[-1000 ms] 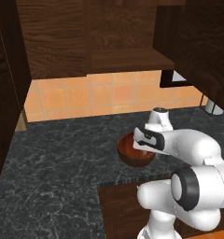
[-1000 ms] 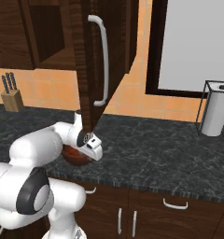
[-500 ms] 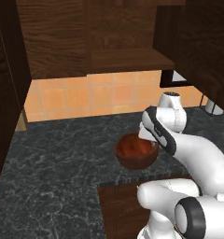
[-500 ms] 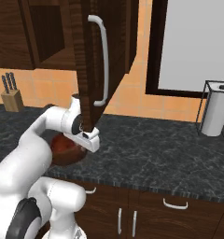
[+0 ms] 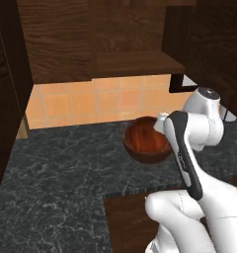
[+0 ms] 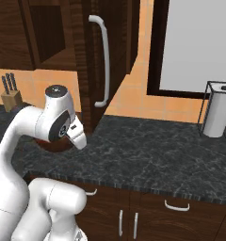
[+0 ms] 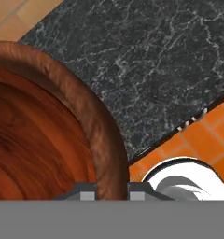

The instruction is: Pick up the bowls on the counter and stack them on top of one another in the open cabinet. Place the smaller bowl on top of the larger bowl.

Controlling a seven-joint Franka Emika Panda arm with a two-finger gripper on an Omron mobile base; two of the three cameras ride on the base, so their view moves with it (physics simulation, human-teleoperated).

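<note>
One bowl is in my sights: the larger bowl (image 5: 146,138), wide and deep, which appears lifted a little off the bench (image 5: 61,163) near the orange tiled wall (image 5: 81,101); in the left base view it sits just ahead of my wrist. Through the hand view its rim (image 7: 81,107) runs straight down between the two dark tips at the bottom, so the tool (image 7: 111,190) straddles the wall of the bowl, one finger inside and one outside. I judge it pinched onto that rim, though the tips are cropped and I cannot see contact for certain.

My reading is that I am carrying the larger bowl toward the open cabinet (image 5: 135,62), whose bare shelf hangs above and behind the bowl. To do this well I would raise it slowly and keep the hand level, since a rim pinch on a deep bowl lets it swing and pivot about the fingers. I would clear the shelf's front edge fully before moving inward, then set it down flat and well back, leaving room above for the second bowl.

From the right base view the cabinet door (image 6: 103,61) with its pale handle stands close beside my arm, so I would watch the elbow there. A knife block (image 6: 11,94) and a paper towel holder (image 6: 217,110) stand well apart.
</note>
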